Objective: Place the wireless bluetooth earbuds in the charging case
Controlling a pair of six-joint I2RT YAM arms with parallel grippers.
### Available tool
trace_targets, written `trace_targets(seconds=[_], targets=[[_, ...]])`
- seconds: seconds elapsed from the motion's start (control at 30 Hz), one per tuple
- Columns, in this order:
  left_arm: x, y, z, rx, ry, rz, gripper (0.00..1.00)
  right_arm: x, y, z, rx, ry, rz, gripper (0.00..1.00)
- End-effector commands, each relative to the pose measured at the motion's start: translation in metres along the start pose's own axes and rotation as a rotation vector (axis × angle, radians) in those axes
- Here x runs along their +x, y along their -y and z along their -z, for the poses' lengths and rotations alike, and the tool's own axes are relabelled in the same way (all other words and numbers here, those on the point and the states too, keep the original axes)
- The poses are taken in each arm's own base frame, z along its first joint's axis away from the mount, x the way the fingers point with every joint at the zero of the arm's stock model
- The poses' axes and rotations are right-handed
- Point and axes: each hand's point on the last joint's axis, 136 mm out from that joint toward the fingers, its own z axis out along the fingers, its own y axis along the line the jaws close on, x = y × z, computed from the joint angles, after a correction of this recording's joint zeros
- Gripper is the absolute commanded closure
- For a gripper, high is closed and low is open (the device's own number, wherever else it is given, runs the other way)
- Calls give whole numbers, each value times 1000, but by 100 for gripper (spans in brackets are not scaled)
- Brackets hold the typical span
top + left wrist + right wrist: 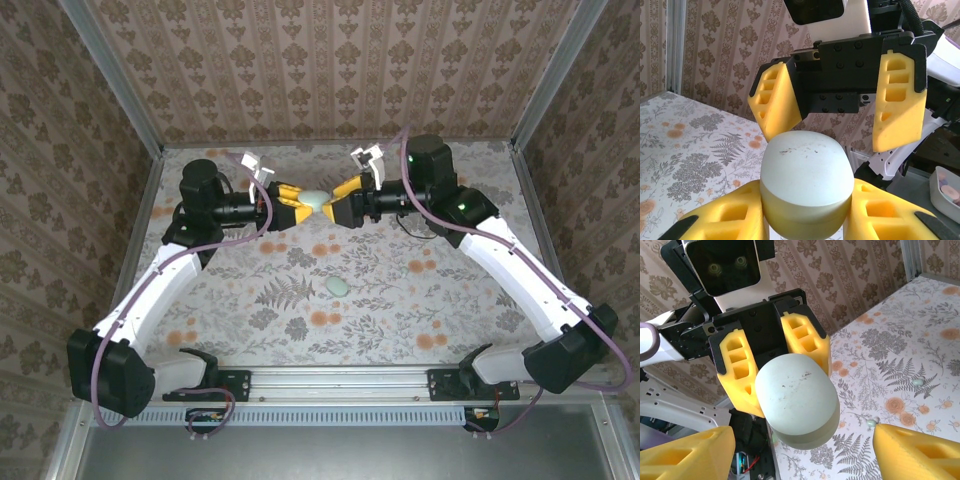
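Note:
The charging case is a closed, pale green rounded shell held in the air over the middle of the table. My left gripper is shut on it, its yellow fingers pressing both sides of the case. My right gripper faces it, open, with its fingers spread wide just beyond the case. In the right wrist view the case sits between the left gripper's fingers, ahead of my open right gripper. Two small green earbuds lie on the table.
A pale green oval piece lies on the floral tablecloth nearer the arm bases; I cannot tell what it is. Patterned walls close in the back and sides. A small tray of round things sits off the table edge.

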Motion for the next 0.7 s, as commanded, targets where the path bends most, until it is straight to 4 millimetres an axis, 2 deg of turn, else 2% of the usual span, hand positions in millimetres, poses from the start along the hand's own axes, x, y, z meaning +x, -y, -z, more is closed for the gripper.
trace_targets(seconds=[0.0,0.27,0.3,0.67], targets=[[-16,20,1,50,5,-45,73,-11,-13,-2,-50,23,66,26],[-15,23,-3,67,-2,-40,73,-19,-13,-4,-53,28,69,34],[-15,23,-3,68,-3,-40,73,-15,-4,-12,-49,9,47,36],[-10,25,-6,83,-22,-40,73,-22,6,-23,-48,19,-76,66]])
